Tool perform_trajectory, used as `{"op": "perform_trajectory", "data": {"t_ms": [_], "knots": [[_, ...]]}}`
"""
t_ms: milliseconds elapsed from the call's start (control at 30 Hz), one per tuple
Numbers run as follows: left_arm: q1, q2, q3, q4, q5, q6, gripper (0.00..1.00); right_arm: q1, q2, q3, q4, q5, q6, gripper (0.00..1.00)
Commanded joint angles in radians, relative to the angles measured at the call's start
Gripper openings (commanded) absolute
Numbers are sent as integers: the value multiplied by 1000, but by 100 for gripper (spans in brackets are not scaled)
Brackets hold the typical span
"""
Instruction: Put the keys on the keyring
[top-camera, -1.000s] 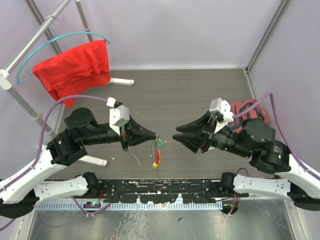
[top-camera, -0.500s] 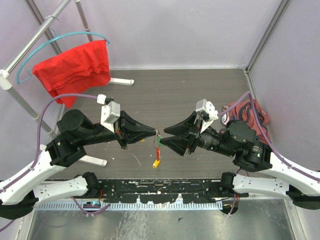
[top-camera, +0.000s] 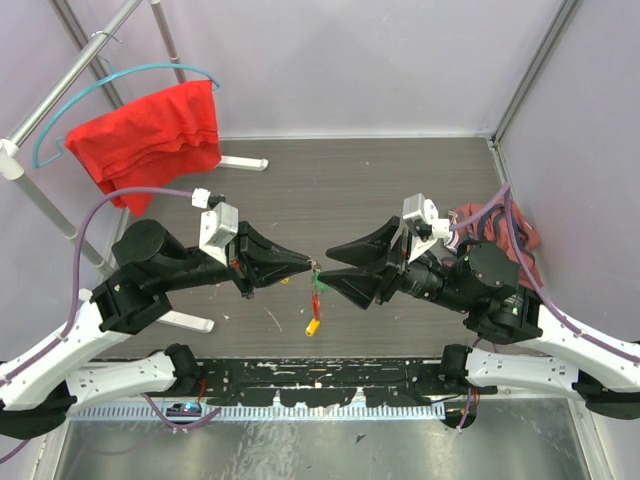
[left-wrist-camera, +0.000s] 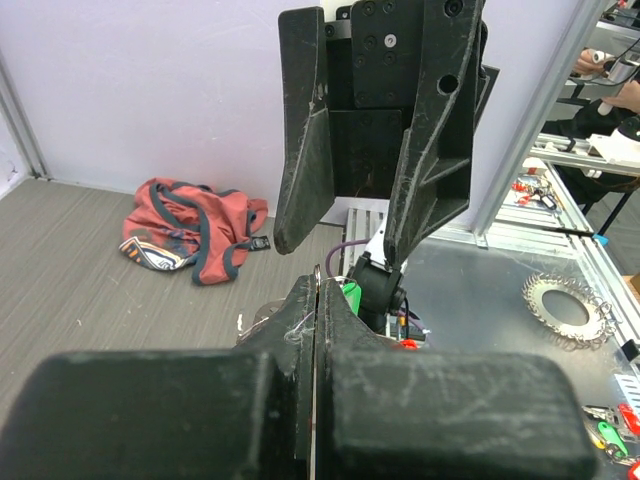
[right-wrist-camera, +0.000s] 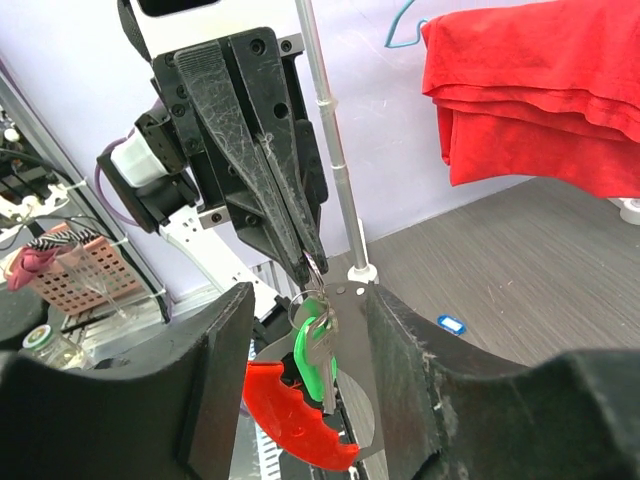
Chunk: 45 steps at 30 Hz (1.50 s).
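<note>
My right gripper (top-camera: 325, 268) has closed the gap in the last second and now sits nose to nose with my left gripper (top-camera: 308, 266); its fingers are spread wide, one either side of the dangling bundle, touching nothing; my left is clamped tight on the thin wire loop of the keyring (right-wrist-camera: 292, 408), holding it up in the air, red bar hanging lowest; a green-tagged key (right-wrist-camera: 310, 345) seems to be on the loop already; approach done, I reckon; next comes a careful pinch.
</note>
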Motion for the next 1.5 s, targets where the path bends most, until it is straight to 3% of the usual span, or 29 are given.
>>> {"op": "perform_trajectory", "data": {"t_ms": [0, 167, 500, 700, 1100, 1233, 1467], "knots": [[-5, -7, -7, 49, 10, -10, 0, 4, -9, 5, 87, 34, 11, 52], [-4, -3, -4, 49, 18, -12, 0, 4, 10, 13, 76, 35, 12, 50], [-4, -9, -1, 55, 22, -15, 0, 3, 19, 8, 37, 48, 6, 33], [-4, -20, -6, 70, 17, -20, 0, 5, 21, -5, 32, 23, 17, 31], [-4, -17, -9, 90, 20, -30, 0, 5, 50, -7, 68, -70, 24, 34], [-4, -22, -13, 92, 19, -32, 0, 3, 13, -13, 84, -57, 2, 43], [-4, -19, -18, 106, 32, -39, 0, 5, -52, -30, 105, -10, -28, 46]]}}
